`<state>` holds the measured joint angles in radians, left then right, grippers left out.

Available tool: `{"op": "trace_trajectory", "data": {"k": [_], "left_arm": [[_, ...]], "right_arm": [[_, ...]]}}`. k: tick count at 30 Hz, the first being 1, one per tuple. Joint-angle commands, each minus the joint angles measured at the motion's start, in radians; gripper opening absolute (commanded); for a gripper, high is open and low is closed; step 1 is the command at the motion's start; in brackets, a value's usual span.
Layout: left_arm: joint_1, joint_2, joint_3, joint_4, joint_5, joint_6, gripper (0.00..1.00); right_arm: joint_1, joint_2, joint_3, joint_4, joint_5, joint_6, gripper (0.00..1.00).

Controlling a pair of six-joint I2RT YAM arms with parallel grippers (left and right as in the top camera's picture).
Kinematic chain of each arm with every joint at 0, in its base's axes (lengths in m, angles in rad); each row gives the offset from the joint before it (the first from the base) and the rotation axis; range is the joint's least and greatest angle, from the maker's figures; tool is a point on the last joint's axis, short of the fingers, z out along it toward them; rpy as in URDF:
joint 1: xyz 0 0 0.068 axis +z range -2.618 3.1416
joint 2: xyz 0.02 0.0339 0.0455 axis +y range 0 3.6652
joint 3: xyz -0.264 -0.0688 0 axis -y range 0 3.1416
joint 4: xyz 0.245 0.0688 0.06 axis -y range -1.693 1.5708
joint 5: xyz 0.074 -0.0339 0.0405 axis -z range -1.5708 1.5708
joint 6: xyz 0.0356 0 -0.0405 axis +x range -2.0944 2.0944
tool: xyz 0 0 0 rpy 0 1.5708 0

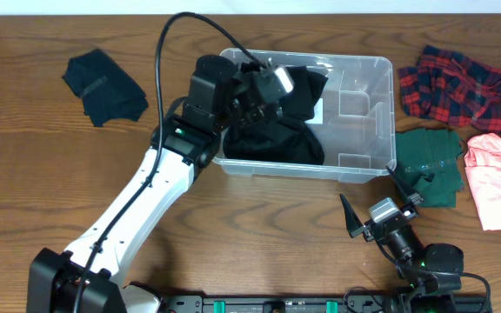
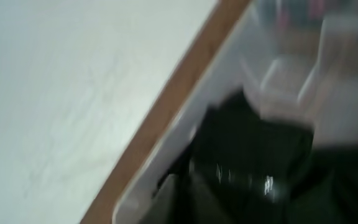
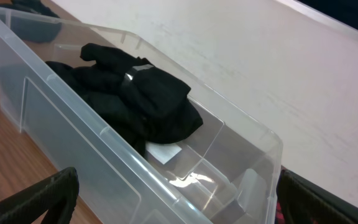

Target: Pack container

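Observation:
The clear container [image 1: 368, 117] stands at the back middle of the table. A heap of black clothes [image 1: 272, 130] fills its left half, and a white label [image 1: 318, 111] shows on its base. My left gripper [image 1: 263, 87] is above the bin over the black heap, shut; I cannot tell whether cloth is caught in it. The left wrist view is blurred and shows black cloth [image 2: 253, 155] and the container's rim [image 2: 166, 155]. My right gripper [image 1: 379, 206] hovers in front of the bin's right corner, open and empty. Its wrist view looks over the container's near wall [image 3: 104, 162] at the black clothes [image 3: 142, 99].
A dark garment [image 1: 104, 84] lies at the far left. To the right of the bin lie a red plaid garment [image 1: 464, 87], a dark green one [image 1: 429, 165] and a pink one [image 1: 498, 178]. The bin's right half holds only moulded dividers [image 1: 359, 109].

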<state>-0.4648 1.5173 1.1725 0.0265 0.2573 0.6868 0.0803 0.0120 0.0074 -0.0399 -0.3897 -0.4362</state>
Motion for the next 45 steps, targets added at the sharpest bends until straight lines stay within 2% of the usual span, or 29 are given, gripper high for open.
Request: {"op": "trace_trajectory", "data": {"k": [1,8,12,17,22,27,37,45], "left_arm": [[0.0,0.033,0.008,0.088,0.046,-0.26,0.06],[0.0,0.175,0.008,0.314,0.045,-0.427,0.06],[-0.001,0.27,0.008,0.398,0.045,-0.465,0.06],[-0.006,0.398,0.008,0.412,0.046,-0.465,0.06],[-0.006,0.493,0.008,0.349,0.045,-0.464,0.06],[-0.006,0.491,0.008,0.313,0.045,-0.463,0.06],[-0.018,0.357,0.008,0.422,0.045,-0.465,0.06],[-0.059,0.38,0.008,0.37,0.045,-0.464,0.06]], "right_arm": [[0.006,-0.005,-0.002,-0.002,-0.006,-0.01,0.99],[0.006,-0.005,-0.002,-0.002,-0.006,-0.01,0.99],[0.006,-0.005,-0.002,-0.002,-0.006,-0.01,0.99],[0.006,-0.005,-0.002,-0.002,-0.006,-0.01,0.99],[0.006,-0.005,-0.002,-0.002,-0.006,-0.01,0.99],[0.006,-0.005,-0.002,-0.002,-0.006,-0.01,0.99],[0.006,-0.005,-0.002,-0.002,-0.006,-0.01,0.99],[0.006,-0.005,-0.002,-0.002,-0.006,-0.01,0.99]]}}
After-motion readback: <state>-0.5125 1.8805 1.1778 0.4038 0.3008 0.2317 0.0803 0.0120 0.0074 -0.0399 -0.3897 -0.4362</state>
